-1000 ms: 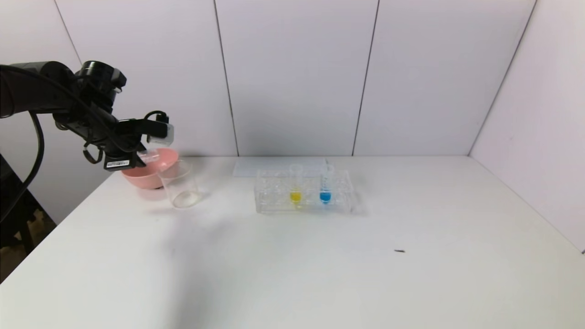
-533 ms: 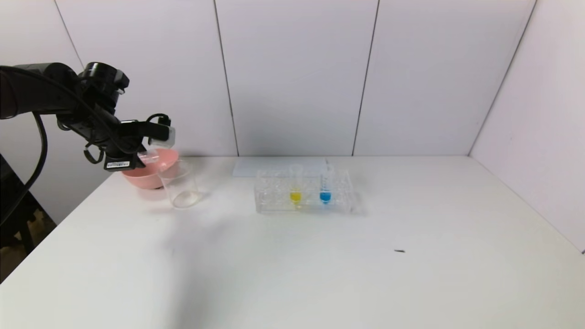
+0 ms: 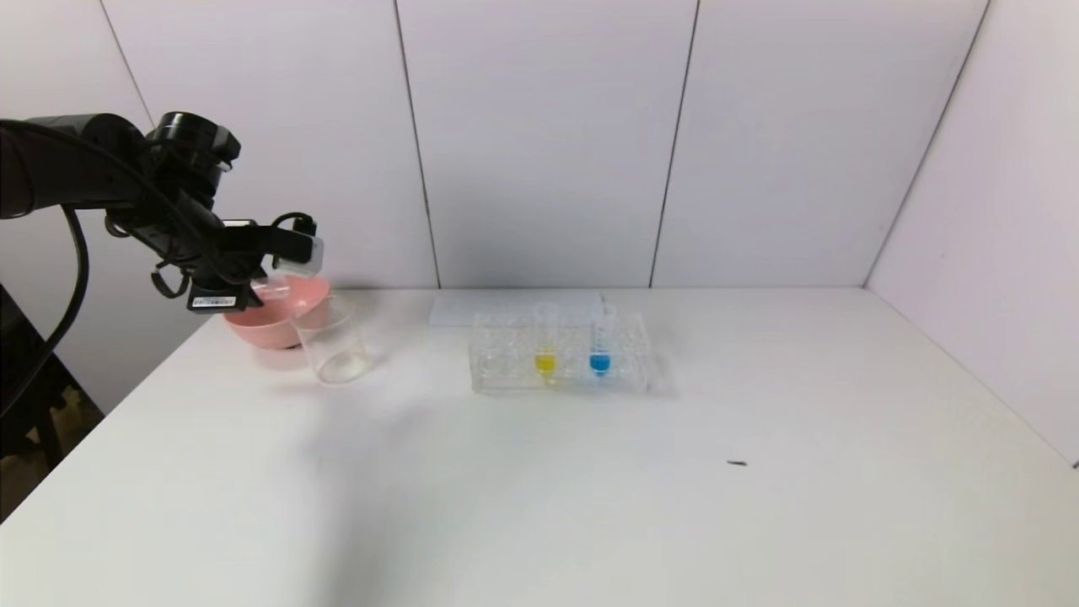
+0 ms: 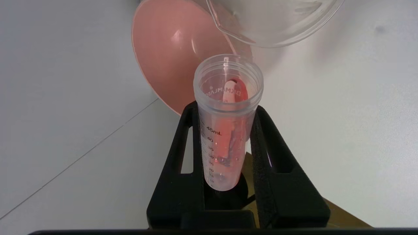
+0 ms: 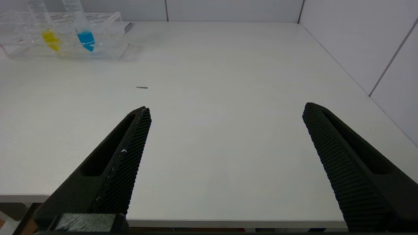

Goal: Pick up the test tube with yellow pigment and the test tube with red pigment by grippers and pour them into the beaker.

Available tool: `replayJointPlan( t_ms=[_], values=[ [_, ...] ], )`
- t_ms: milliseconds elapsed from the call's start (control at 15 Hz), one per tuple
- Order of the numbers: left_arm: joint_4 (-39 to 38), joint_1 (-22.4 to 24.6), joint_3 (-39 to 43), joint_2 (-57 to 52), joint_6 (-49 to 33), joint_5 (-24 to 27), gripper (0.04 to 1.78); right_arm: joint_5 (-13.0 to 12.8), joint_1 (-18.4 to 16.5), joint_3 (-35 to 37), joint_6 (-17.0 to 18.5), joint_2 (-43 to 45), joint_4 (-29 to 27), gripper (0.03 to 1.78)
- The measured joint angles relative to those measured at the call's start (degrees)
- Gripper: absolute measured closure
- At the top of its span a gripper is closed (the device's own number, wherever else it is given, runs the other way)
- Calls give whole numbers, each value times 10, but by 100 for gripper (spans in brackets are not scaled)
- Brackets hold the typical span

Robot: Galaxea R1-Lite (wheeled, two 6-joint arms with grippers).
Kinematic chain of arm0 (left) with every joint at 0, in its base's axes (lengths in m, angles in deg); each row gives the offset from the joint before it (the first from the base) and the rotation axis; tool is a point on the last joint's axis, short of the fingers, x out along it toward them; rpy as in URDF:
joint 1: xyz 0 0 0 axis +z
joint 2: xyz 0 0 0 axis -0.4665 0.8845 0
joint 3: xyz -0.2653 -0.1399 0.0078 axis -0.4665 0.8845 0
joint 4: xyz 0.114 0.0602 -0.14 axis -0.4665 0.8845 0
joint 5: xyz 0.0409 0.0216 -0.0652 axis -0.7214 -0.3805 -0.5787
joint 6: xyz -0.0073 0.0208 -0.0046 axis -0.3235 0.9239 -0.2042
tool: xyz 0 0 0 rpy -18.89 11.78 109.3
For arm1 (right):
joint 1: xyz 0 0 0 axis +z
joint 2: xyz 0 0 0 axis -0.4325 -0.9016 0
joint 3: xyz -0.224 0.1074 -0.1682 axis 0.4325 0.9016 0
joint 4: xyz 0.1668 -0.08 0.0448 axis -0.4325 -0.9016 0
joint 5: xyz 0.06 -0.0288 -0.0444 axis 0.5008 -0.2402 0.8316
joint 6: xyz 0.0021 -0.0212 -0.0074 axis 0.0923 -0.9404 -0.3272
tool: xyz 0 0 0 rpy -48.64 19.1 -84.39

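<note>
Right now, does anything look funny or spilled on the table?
Nothing is spilled. The left claw holds the test tube with red pigment tipped toward the beaker by the pink bowl. One tiny dark speck lies on the white table.

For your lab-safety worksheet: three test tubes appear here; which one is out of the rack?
The test tube with red pigment, clamped in the left end effector near the beaker; the yellow and blue tubes stand in the rack.

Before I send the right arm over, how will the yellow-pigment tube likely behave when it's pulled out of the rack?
The test tube with yellow pigment looks like smooth clear plastic, so it may slip in a loose grip. It holds only a little liquid low down, so it is probably light. Its mouth seems open, so tilting could spill. Its narrow tip suggests it won't stand outside the rack.
</note>
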Motion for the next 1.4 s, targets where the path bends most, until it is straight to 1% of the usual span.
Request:
replayJointPlan(
  t_ms=[1400],
  values=[
    [-16, -27, 0, 15, 5, -43, 138, 0, 0, 0, 0, 0, 0, 11]
  ],
)
